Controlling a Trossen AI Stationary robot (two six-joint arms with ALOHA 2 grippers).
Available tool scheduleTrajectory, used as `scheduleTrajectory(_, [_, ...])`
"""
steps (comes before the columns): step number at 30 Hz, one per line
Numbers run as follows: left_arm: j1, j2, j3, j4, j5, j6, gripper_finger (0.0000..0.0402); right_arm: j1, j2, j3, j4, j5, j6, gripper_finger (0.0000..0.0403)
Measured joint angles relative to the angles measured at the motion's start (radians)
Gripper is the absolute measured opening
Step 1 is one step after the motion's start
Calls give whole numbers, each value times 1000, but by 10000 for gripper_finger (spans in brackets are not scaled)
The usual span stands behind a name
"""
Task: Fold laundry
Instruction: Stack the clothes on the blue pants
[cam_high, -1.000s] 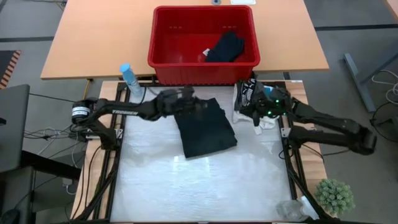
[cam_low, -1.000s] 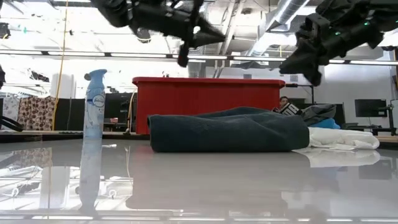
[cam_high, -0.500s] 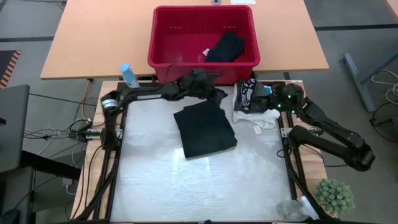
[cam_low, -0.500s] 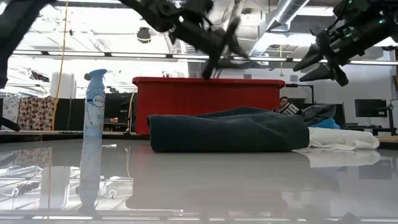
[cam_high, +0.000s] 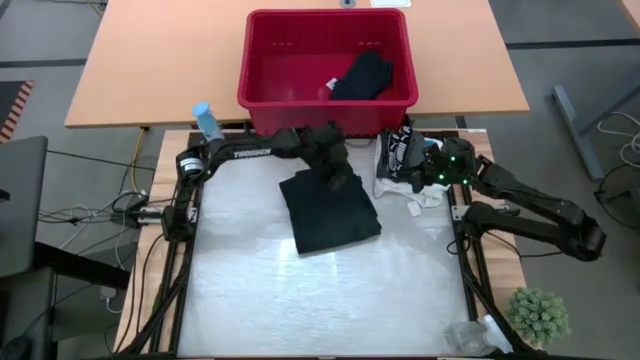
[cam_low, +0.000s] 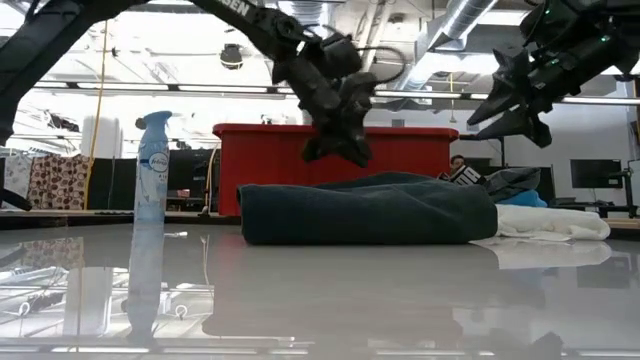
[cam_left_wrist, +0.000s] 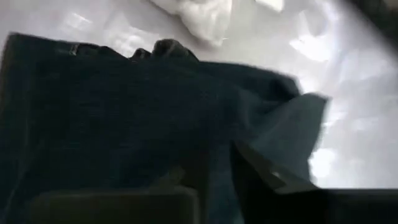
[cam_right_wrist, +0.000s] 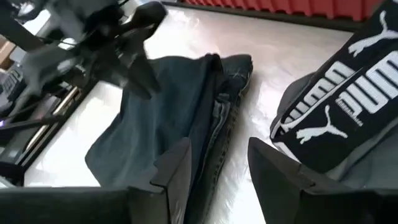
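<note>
The table (cam_high: 250, 300) bears a folded dark garment (cam_high: 330, 208) at its middle, and the left gripper (cam_high: 335, 165) hangs just over that garment's far edge, fingers nearly together, holding nothing I can see. The red basket (cam_high: 262, 70) behind holds a black garment (cam_high: 362, 75). The right gripper (cam_high: 425, 172), fingers apart, hovers over the pile (cam_high: 405, 165) of white and black clothes beside the folded one.

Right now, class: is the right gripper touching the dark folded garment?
Apart. The low view shows the right gripper raised clear above the dark folded garment.
</note>
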Motion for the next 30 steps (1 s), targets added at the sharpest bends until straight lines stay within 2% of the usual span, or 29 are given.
scheduleTrajectory(3, [-62, 1, 0, -18, -176, 68, 12, 10, 22, 0, -1, 0, -2, 175])
scheduleTrajectory(5, [-94, 21, 2, 15, -279, 91, 7, 15, 32, 0, -3, 0, -1, 171])
scheduleTrajectory(7, [-110, 48, -4, 20, -320, 87, 4, 23, 32, 0, 0, -1, 16, 169])
scheduleTrajectory(13, [-149, 112, -67, 33, -329, -4, 0, 51, -10, 8, 46, -4, 32, 161])
scheduleTrajectory(15, [-171, 118, -84, 58, -305, -43, 0, 55, -22, 27, 52, -5, 28, 158])
scheduleTrajectory(20, [-264, 122, -113, 187, -279, -119, 0, 55, -40, 76, 54, -1, -21, 152])
scheduleTrajectory(24, [-330, 126, -116, 345, -242, -247, 0, 53, -40, 92, 50, 1, -78, 149])
scheduleTrajectory(26, [-367, 137, -115, 415, -259, -269, 0, 53, -40, 93, 50, 0, -88, 148])
scheduleTrajectory(30, [-399, 132, -111, 434, -302, -323, 0, 52, -44, 94, 38, 14, -87, 148])
